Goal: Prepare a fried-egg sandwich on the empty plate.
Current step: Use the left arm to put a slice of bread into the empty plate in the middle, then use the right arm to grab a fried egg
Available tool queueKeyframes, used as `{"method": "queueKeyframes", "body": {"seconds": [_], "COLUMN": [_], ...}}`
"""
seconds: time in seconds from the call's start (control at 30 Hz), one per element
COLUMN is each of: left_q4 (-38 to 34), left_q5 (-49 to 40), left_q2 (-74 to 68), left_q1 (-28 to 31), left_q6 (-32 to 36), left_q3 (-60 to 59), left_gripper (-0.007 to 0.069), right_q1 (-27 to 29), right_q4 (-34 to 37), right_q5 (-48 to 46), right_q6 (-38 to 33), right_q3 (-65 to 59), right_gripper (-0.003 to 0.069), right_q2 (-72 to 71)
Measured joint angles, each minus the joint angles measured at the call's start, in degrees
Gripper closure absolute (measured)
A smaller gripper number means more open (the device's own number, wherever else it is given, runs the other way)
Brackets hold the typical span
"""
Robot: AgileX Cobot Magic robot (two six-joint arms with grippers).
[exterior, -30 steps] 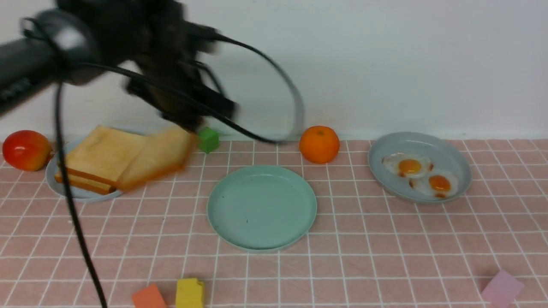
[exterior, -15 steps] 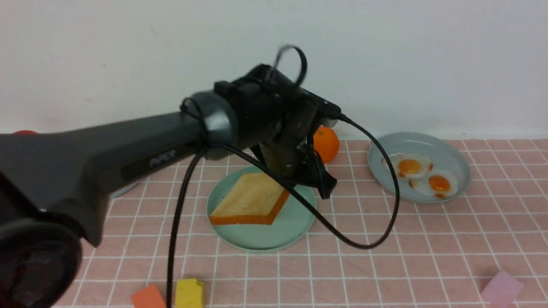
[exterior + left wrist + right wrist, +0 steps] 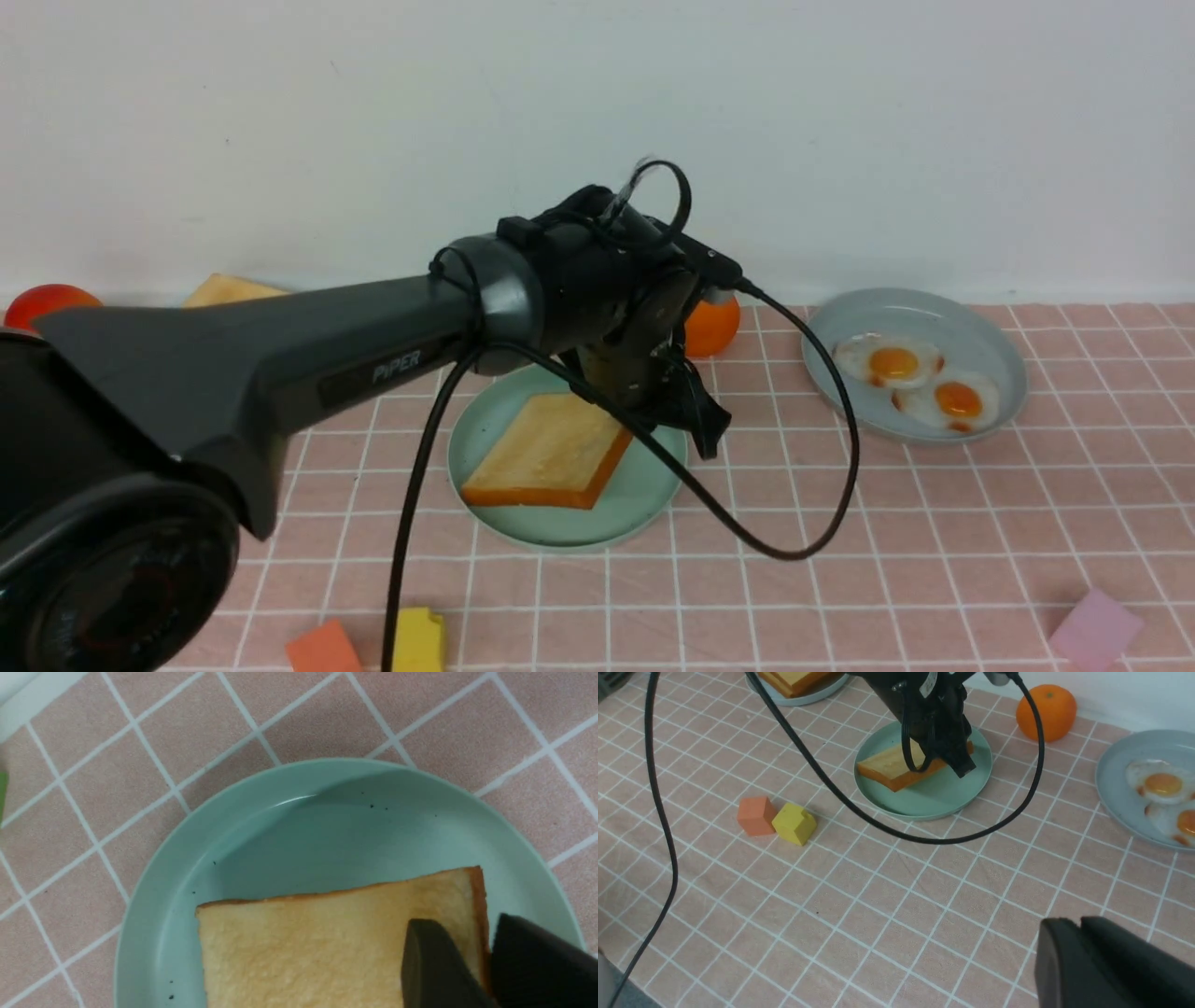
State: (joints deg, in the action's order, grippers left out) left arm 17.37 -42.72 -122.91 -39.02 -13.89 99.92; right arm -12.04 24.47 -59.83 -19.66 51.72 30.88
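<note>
The mint-green plate (image 3: 485,420) sits mid-table, also in the left wrist view (image 3: 327,826) and the right wrist view (image 3: 943,798). One toast slice (image 3: 546,453) lies in it. My left gripper (image 3: 695,420) is opening at that slice's right crust edge (image 3: 476,896), one finger on the top face (image 3: 430,961). More toast (image 3: 224,289) shows at the far left behind my arm, on a grey-blue plate (image 3: 803,700). Two fried eggs (image 3: 892,362) lie on the right grey-blue plate (image 3: 915,303). My right gripper (image 3: 1078,921) is shut and empty above the cloth.
An orange (image 3: 714,327) stands behind the mint plate. A red fruit (image 3: 42,301) is at the far left. An orange block (image 3: 322,649) and a yellow block (image 3: 417,639) lie at the front, a pink block (image 3: 1094,627) at the front right. The arm's cable (image 3: 803,551) loops over the cloth.
My left arm has carried the toast slice from the far-left plate to the mint-green plate and lowered it there. The slice now lies a little lower and flatter.
</note>
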Motion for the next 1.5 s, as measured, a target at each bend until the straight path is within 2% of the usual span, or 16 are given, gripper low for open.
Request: {"method": "queueKeyframes", "body": {"seconds": [0.2, 0.3, 0.37, 0.43, 0.47, 0.5, 0.53, 0.57, 0.73, 0.97, 1.13, 1.17, 1.37, 1.5], "left_q4": [-2.3, -4.0, -4.7, -5.8, -6.7, -6.9, -8.0, -8.9, -11.4, -14.6, -8.0, -7.7, 1.2, 2.6], "left_q5": [-1.3, -3.0, -4.5, -6.5, -7.0, -7.1, -7.0, -6.9, -6.4, -0.5, 7.9, 8.4, 13.2, 14.0], "left_q2": [0.8, 2.9, 5.1, 10.8, 14.5, 15.2, 21.2, 26.1, 41.2, 67.5, 84.5, 85.1, 95.1, 95.5], "left_q1": [0.0, -0.2, -0.7, -2.4, -3.4, -3.8, -5.6, -6.8, -10.7, -12.4, -12.4, -12.4, -12.4, -12.4], "left_q6": [-0.1, -0.1, 0.0, -0.1, -0.2, -0.2, -0.2, -0.2, -0.2, -1.8, -6.8, -7.1, -16.8, -17.7], "left_q3": [0.0, 0.2, 0.5, 0.6, 0.5, 0.4, -0.7, -2.3, -11.0, -37.0, -52.6, -53.0, -59.2, -59.4], "left_gripper": [0.0239, 0.0234, 0.0268, 0.0386, 0.0475, 0.0489, 0.0589, 0.0634, 0.0638, 0.0638, 0.0638, 0.0638, 0.0638, 0.0638], "right_q1": [0.0, 0.0, 0.0, 0.0, 0.0, 0.0, 0.0, 0.0, 0.1, 5.1, 12.0, 12.0, 14.3, 14.3], "right_q4": [0.0, 0.0, 0.0, -0.4, -0.8, -1.0, -1.7, -2.2, -3.9, -4.5, -4.1, -4.0, 0.2, 1.4], "right_q5": [0.0, 0.0, 0.4, 1.8, 2.4, 2.7, 4.1, 5.3, 10.7, 13.8, 14.3, 14.3, 13.5, 12.7], "right_q6": [0.7, 1.5, 2.2, 3.8, 4.3, 4.4, 4.6, 4.7, 4.8, 9.8, 13.8, 13.9, 14.9, 16.0], "right_q3": [0.0, 0.0, 0.0, 0.0, 0.1, 0.1, 0.1, 0.1, 1.7, 14.9, 27.0, 27.4, 42.1, 48.9], "right_gripper": [0.0574, 0.0571, 0.0568, 0.0566, 0.0564, 0.0564, 0.0561, 0.056, 0.0556, 0.0532, 0.0476, 0.0476, 0.0373, 0.034], "right_q2": [0.0, 0.0, 0.2, 2.4, 4.1, 4.5, 8.5, 12.0, 25.0, 52.7, 70.6, 71.1, 87.0, 94.5]}}
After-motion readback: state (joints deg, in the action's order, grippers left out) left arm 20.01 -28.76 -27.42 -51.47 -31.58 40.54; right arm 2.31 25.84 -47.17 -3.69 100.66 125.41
